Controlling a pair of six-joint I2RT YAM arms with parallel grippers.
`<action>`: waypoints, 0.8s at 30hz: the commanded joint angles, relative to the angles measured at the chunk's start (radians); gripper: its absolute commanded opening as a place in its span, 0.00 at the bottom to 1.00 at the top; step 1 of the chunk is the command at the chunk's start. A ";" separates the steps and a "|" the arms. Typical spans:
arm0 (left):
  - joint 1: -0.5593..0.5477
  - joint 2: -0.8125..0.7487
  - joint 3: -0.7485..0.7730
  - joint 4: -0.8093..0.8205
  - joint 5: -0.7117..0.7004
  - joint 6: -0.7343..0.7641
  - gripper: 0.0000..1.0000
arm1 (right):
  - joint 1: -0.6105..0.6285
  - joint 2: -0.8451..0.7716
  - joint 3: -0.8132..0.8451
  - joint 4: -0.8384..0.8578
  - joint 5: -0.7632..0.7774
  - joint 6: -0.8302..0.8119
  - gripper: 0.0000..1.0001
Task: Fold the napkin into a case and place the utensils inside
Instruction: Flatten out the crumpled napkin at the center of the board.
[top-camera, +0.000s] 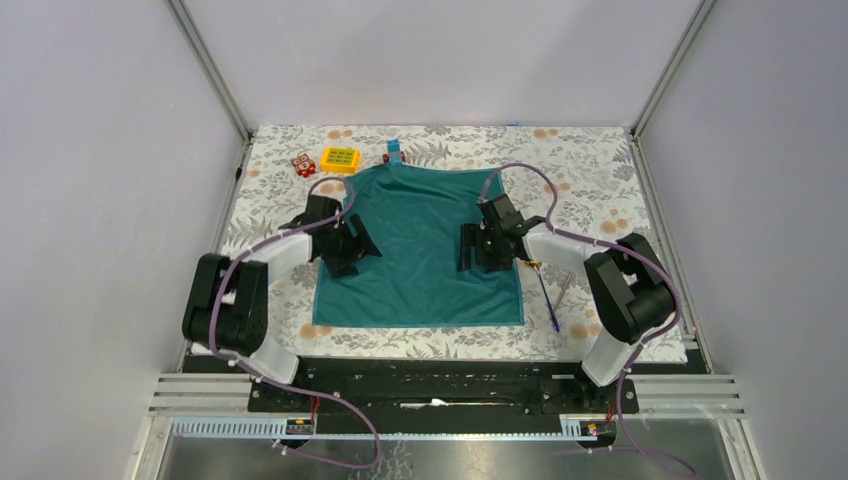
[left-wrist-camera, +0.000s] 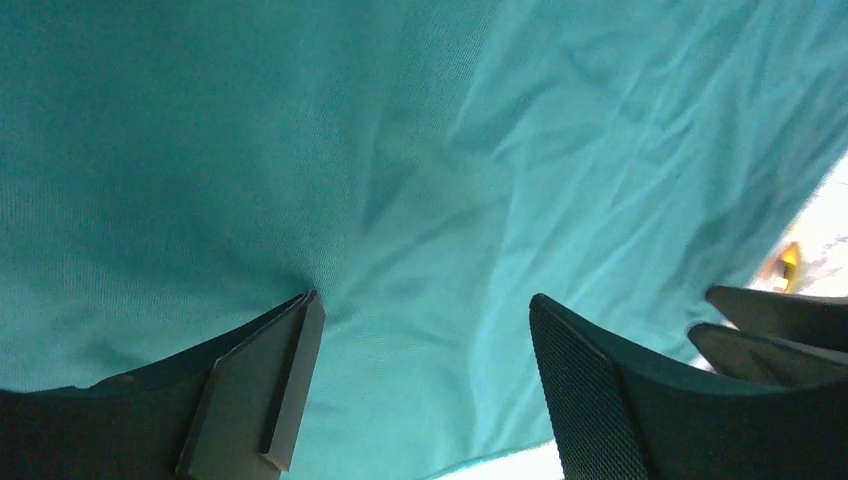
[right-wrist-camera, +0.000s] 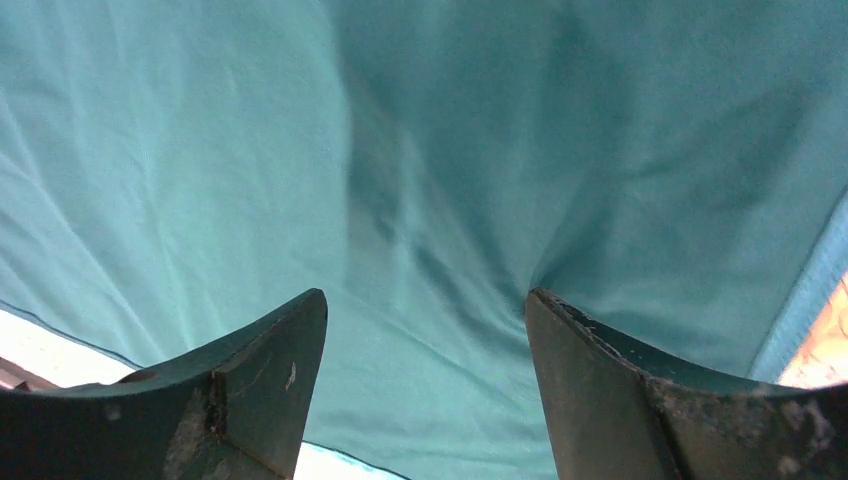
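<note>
The dark teal napkin (top-camera: 420, 245) lies spread flat on the flowered table, slightly creased. My left gripper (top-camera: 362, 245) is open with its fingertips resting on the napkin's left part; cloth (left-wrist-camera: 300, 150) fills the left wrist view between the fingers (left-wrist-camera: 420, 305). My right gripper (top-camera: 470, 248) is open on the napkin's right part, the cloth (right-wrist-camera: 450, 120) puckered at its fingertips (right-wrist-camera: 425, 300). The purple-handled utensil (top-camera: 548, 298) and the slim silvery one (top-camera: 565, 288) lie on the table just right of the napkin, beside the right arm.
A yellow block (top-camera: 340, 159), small red blocks (top-camera: 304, 165) and a blue and red block (top-camera: 396, 152) sit at the back, just beyond the napkin's far edge. Grey walls enclose the table on three sides.
</note>
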 joint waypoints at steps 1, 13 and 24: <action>0.018 -0.178 -0.183 0.072 -0.014 -0.102 0.84 | 0.008 -0.064 -0.097 -0.049 0.063 0.002 0.80; 0.023 -0.610 -0.498 -0.139 -0.142 -0.363 0.90 | 0.043 -0.195 -0.306 0.031 0.003 0.041 0.80; 0.024 -0.732 -0.536 -0.333 -0.177 -0.444 0.98 | 0.044 -0.174 -0.279 0.020 0.018 0.057 0.81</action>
